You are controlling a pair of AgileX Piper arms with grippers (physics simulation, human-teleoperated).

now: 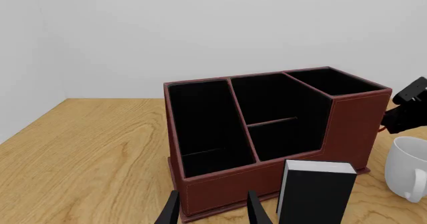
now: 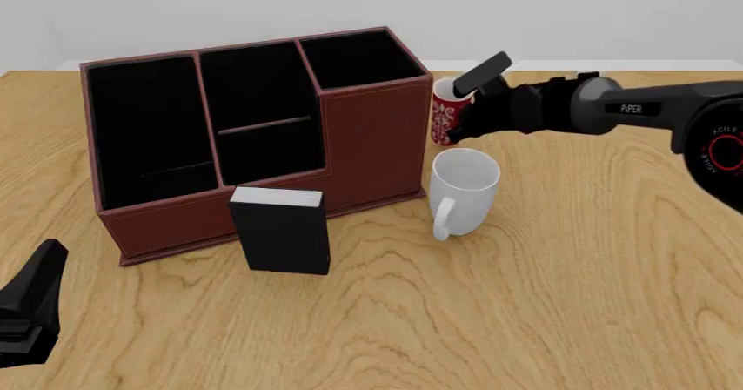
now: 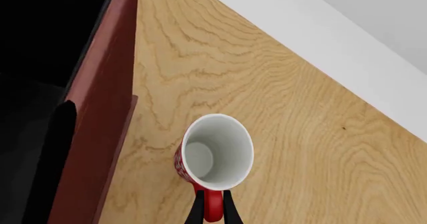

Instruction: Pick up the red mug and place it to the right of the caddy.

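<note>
The red mug point(image 2: 443, 118) with its white swirl pattern stands upright just right of the caddy's point(image 2: 250, 137) far right corner. In the right wrist view I look down into the red mug's point(image 3: 217, 151) white inside. Its red handle sits pinched between the two thin fingertips of my right gripper point(image 3: 212, 210), beside the caddy's wall point(image 3: 100, 129). My right gripper point(image 2: 465, 116) reaches the mug from the right. Open and holding nothing, my left gripper point(image 1: 212, 213) hovers low in front of the caddy point(image 1: 267, 119); the front view has the left gripper point(image 2: 30, 307) at the near left.
A plain white mug point(image 2: 464, 190) stands in front of the red mug, close to the caddy's right side. A small black box with a white top point(image 2: 280, 229) stands upright against the caddy's front. The white mug point(image 1: 408, 166) and box point(image 1: 315, 190) also show in the left wrist view.
</note>
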